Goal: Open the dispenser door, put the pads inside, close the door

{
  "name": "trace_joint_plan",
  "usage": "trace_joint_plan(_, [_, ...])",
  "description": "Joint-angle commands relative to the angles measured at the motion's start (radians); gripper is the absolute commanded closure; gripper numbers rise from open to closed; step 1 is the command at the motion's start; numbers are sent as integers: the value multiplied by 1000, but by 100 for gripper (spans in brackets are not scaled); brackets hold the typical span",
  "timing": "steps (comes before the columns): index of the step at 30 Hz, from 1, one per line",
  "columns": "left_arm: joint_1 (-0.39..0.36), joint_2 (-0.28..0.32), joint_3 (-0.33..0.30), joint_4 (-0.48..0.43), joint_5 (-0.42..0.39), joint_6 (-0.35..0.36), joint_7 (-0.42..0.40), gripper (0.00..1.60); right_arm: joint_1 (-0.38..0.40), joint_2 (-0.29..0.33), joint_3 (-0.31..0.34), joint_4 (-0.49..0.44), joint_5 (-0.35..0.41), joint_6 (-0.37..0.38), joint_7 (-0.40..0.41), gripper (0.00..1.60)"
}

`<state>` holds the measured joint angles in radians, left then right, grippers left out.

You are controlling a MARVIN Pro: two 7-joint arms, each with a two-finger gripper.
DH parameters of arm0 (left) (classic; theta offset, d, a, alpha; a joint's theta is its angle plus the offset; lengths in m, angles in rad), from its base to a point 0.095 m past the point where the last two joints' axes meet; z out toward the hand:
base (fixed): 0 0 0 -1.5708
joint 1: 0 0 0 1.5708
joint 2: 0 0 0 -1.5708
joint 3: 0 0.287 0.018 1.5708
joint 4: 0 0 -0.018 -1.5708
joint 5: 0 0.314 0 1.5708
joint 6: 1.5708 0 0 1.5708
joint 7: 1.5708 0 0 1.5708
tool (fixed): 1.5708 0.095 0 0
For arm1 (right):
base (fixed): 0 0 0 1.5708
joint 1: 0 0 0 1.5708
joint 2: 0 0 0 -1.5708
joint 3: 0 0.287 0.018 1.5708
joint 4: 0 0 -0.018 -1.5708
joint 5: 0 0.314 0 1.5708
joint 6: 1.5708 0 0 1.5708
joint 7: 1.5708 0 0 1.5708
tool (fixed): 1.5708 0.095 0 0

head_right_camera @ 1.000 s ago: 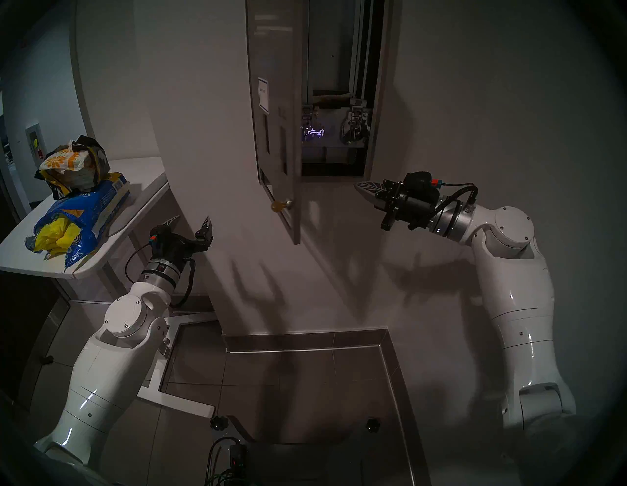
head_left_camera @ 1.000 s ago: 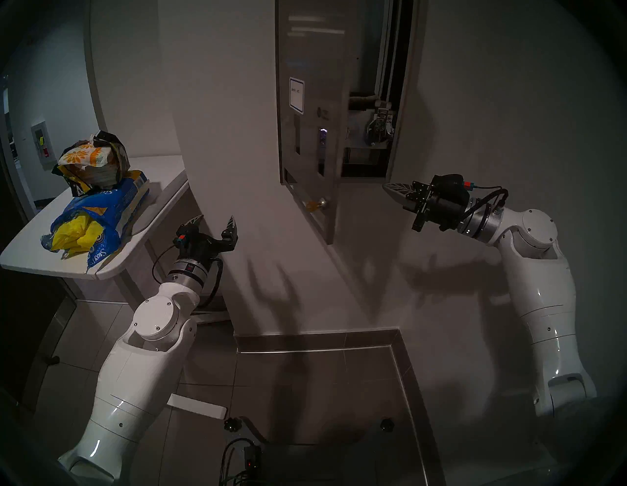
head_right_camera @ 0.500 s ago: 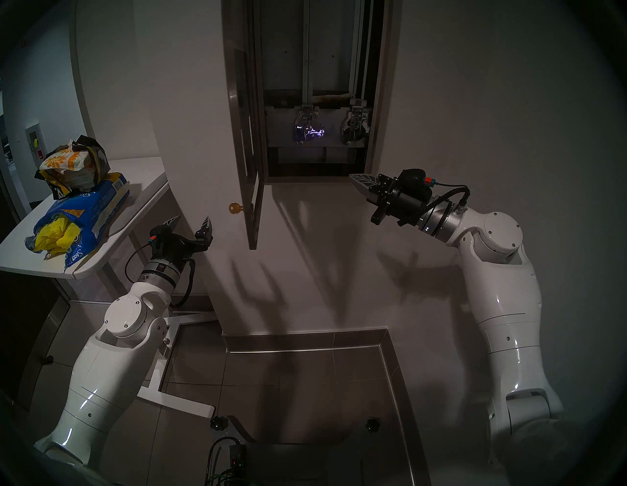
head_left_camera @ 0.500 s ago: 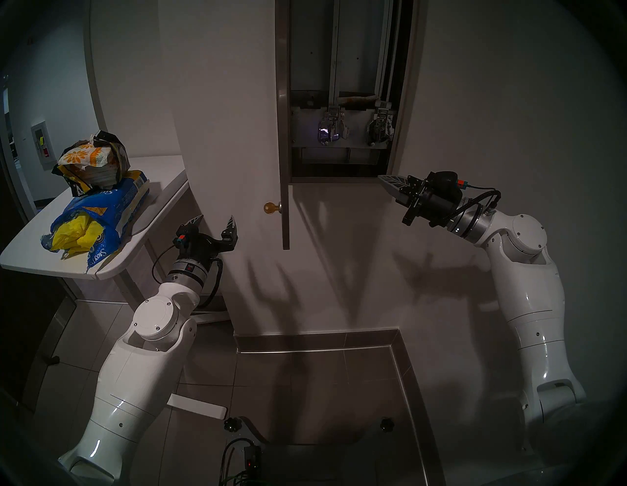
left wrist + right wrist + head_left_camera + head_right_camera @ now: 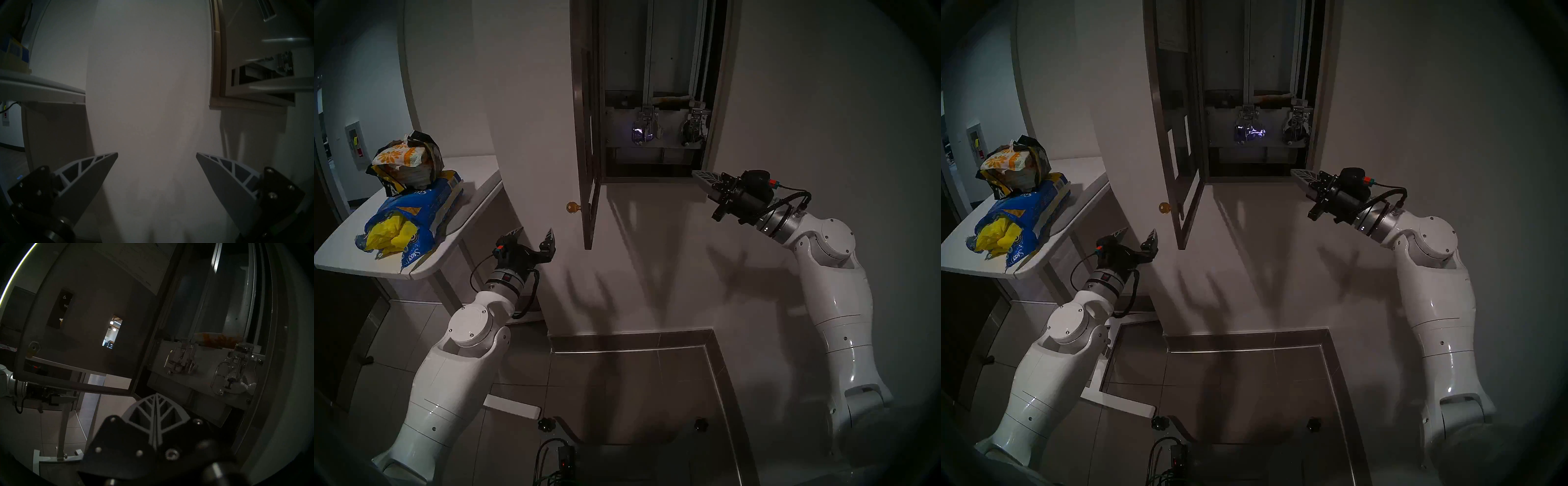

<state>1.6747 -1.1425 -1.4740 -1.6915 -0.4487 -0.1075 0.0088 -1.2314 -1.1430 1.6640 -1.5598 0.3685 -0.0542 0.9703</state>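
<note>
Our left gripper [image 5: 533, 237] stands wide open and empty; our right gripper [image 5: 704, 177], fingers pressed together, holds nothing.

The pads [image 5: 387, 237] lie on the white table [image 5: 344, 261], to the left of the left gripper, the nearer one; the dispenser door [image 5: 589, 135] hangs open beside the dispenser [image 5: 653, 85].

The top of the dispenser [image 5: 656, 85] and of its open door [image 5: 587, 135] ran off the head views' upper edge. The print on the sheet [image 5: 134, 261] on the door's back was too small to read. The pad [image 5: 219, 340] in the right chute was dim and part hidden behind the lever plate.
</note>
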Motion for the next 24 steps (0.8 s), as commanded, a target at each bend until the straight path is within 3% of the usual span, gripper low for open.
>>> trace_joint_plan(1, [-4,18,12,5,1,1,-32,0,32,-5,9,-19,-8,-5,-27,160])
trace_joint_plan(9, [15,45,37,-14,-39,-9,-132,0,59,-18,-2,2,-16,-4,-39,160])
trace_joint_plan(10, [12,57,47,-25,-55,-10,-177,0,67,-25,-7,8,-17,-3,-42,160])
trace_joint_plan(24, [-5,79,67,-36,-79,-4,-277,0,136,-49,-54,39,-11,-11,-22,160])
